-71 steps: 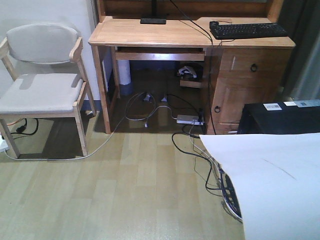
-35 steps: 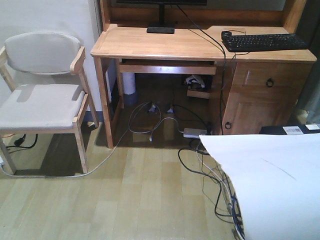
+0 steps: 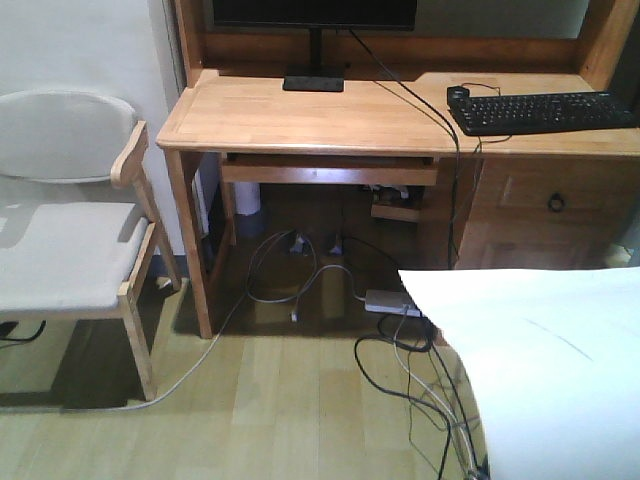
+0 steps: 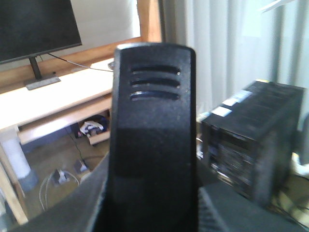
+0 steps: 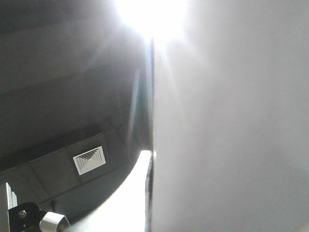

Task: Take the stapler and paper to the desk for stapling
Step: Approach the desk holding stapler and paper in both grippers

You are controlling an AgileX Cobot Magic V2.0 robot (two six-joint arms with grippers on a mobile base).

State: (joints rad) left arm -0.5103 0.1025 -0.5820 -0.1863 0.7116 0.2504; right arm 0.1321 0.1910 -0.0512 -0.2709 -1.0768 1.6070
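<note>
We see the stapler (image 4: 152,135) upright, filling the left wrist view, its base clamped in the closed left hand (image 4: 152,215). The paper (image 3: 550,370) hangs in the air at 4 o'clock of the front view, well short of the table (image 3: 300,115) at 12 o'clock. The sheet hides the right hand from its own wrist view, so we cannot tell its grip.

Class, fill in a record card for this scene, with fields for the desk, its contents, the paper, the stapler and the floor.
Desk: light wood-grain desk, straight ahead
On it: black keyboard right, black monitor stand behind
Paper: plain white paper sheet, raised near right, off the desk
Stapler: black stapler, filling left wrist view, off the desk
Floor: loose cables under desk
</note>
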